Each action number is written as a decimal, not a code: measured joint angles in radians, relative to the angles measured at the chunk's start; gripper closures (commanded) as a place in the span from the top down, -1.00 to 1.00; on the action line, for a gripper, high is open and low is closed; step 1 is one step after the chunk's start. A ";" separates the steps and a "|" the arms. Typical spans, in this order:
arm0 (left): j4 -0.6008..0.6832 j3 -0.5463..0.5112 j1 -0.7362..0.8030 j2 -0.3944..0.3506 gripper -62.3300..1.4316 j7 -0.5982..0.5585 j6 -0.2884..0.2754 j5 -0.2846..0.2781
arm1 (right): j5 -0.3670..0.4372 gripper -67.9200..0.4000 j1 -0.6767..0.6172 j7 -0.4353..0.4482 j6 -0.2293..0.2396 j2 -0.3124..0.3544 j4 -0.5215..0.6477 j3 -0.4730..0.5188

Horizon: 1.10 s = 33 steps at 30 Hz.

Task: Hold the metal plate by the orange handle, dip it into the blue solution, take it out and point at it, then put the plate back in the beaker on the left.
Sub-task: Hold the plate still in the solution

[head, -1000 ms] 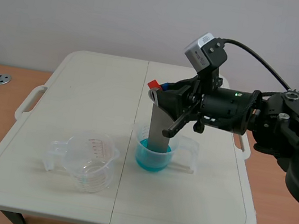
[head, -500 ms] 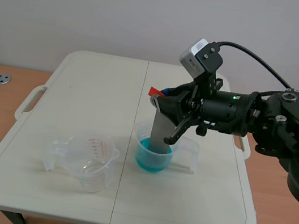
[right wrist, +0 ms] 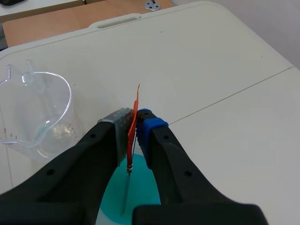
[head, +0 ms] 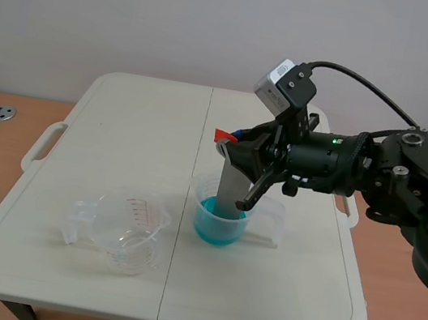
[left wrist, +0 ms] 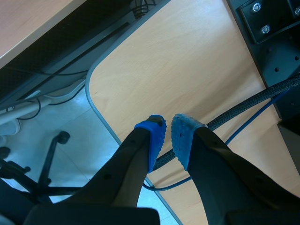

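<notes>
My right gripper (head: 233, 142) is shut on the orange handle (head: 224, 136) of the grey metal plate (head: 231, 186). The plate hangs down into a clear beaker holding the blue solution (head: 218, 222), its lower end in the liquid. In the right wrist view the orange handle (right wrist: 134, 119) is pinched between my right gripper's fingers (right wrist: 135, 126), with the thin plate edge (right wrist: 126, 190) dropping into the blue solution (right wrist: 136, 197). An empty clear beaker (head: 126, 230) lies to the left; the right wrist view shows this empty beaker (right wrist: 35, 112) beside the gripper. My left gripper (left wrist: 168, 136) is off the table, its pads almost touching, holding nothing.
The white folding table (head: 121, 128) has a centre seam. The left wrist view looks down on a wooden desk edge (left wrist: 154, 70), cables (left wrist: 243, 108) and floor below.
The right gripper has stayed essentially in place, holding the plate at about the same depth in the blue solution. The left beaker has not moved.
</notes>
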 measured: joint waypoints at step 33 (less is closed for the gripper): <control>0.000 0.000 0.000 0.000 -0.67 0.000 0.000 0.000 | -0.018 -0.95 0.000 0.000 0.000 0.000 0.000 0.000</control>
